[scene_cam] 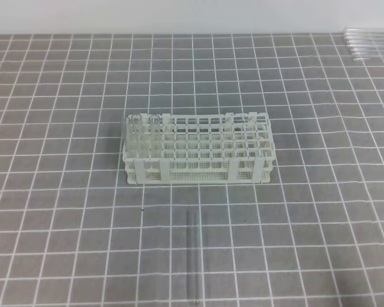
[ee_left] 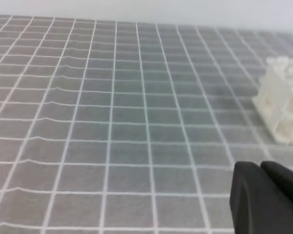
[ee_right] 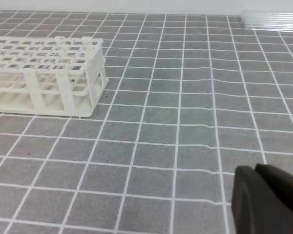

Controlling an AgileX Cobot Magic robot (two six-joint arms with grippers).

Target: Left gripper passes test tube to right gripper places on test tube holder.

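The test tube (scene_cam: 193, 256) lies flat on the gridded mat, pointing toward the camera, just in front of the test tube holder (scene_cam: 197, 148). The white holder stands mid-mat with a few clear tubes upright in its left end; it also shows at the right edge of the left wrist view (ee_left: 282, 103) and on the left of the right wrist view (ee_right: 44, 73). Neither claw appears in the exterior high view. Only a black corner of the left gripper (ee_left: 264, 197) and of the right gripper (ee_right: 267, 200) shows, each above bare mat and holding nothing visible.
A bundle of clear tubes (scene_cam: 371, 42) lies at the far right back edge of the mat, also visible in the right wrist view (ee_right: 273, 19). The grey mat with white grid lines (scene_cam: 64, 224) covers the whole table; a pale wall runs behind it.
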